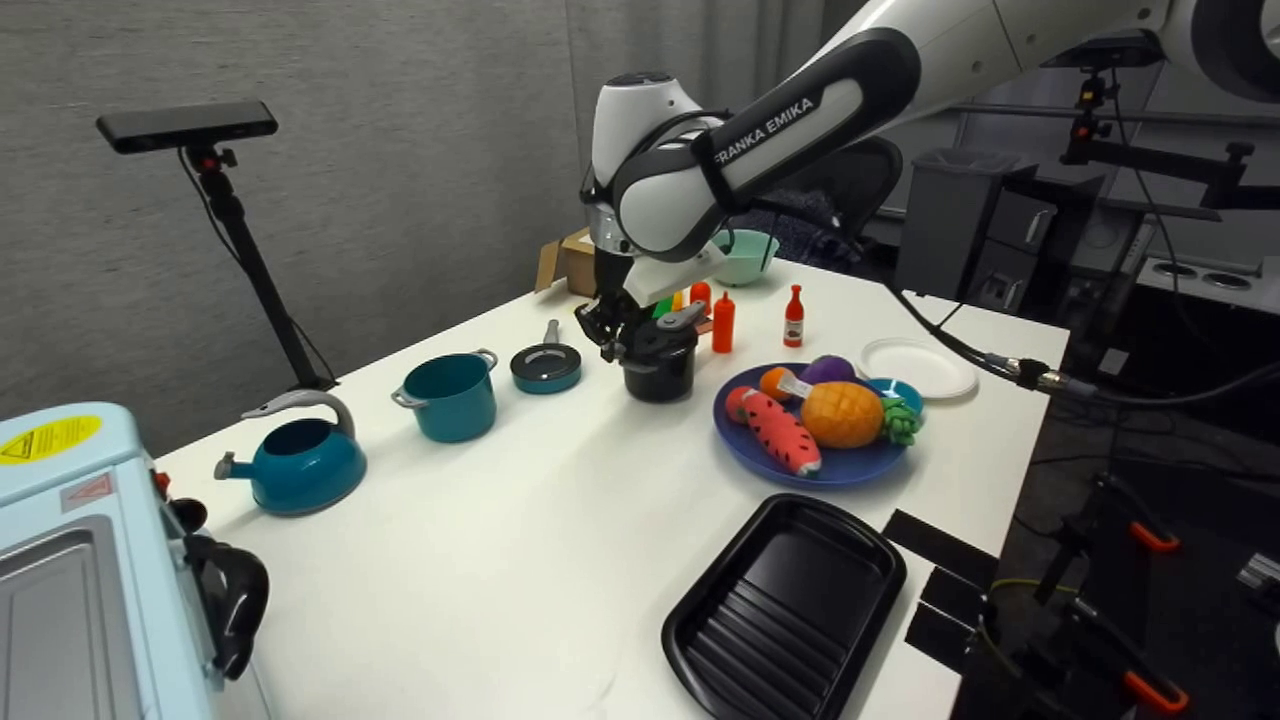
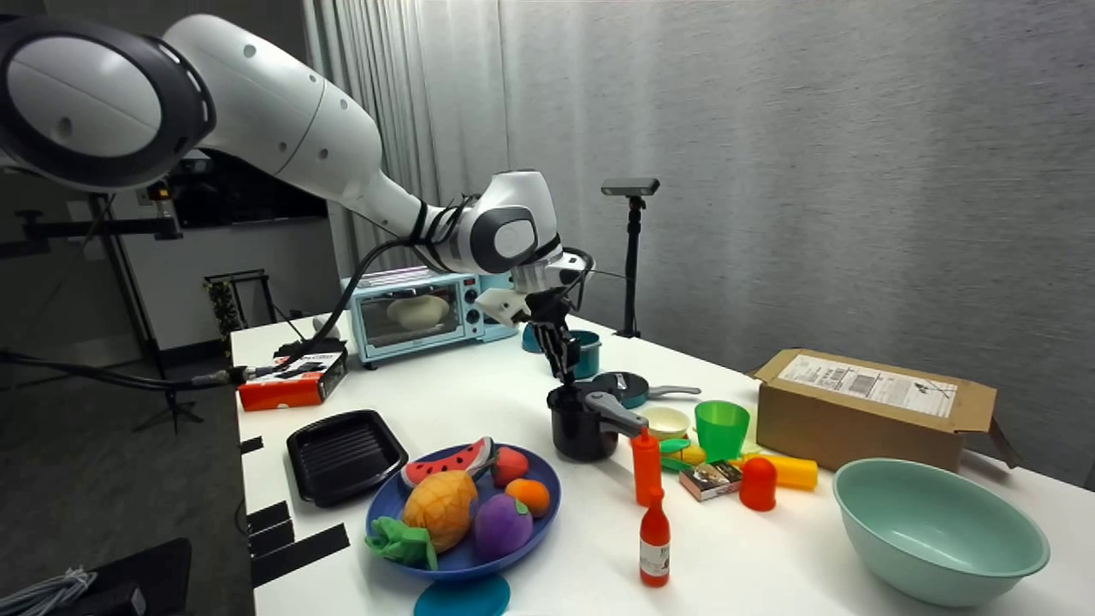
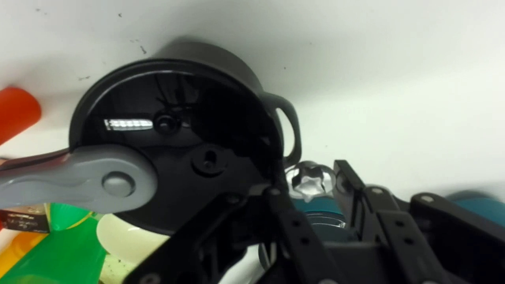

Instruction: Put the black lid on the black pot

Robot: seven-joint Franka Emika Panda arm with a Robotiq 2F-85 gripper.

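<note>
The black pot (image 1: 660, 383) stands upright on the white table, also in an exterior view (image 2: 583, 438) and the wrist view (image 3: 213, 55). The black lid (image 3: 173, 102), glossy with a grey handle on top, covers the pot's mouth; whether it is fully seated I cannot tell. My gripper (image 3: 307, 178) is at the pot's edge beside its loop handle, fingers apart, one fingertip overlapping the lid's rim. It also shows in both exterior views (image 1: 610, 335) (image 2: 566, 370). A small silvery round piece (image 3: 309, 191) shows in the gap; I cannot tell whether the fingers touch it.
A teal pan (image 1: 546, 380) and the teal pot (image 1: 457, 405) stand beside the black pot, the teal kettle (image 1: 308, 468) farther off. A red bottle (image 1: 723, 325) is close to the black pot. A blue plate (image 1: 745, 450) holds toy food. A black tray (image 1: 790, 610) lies nearby.
</note>
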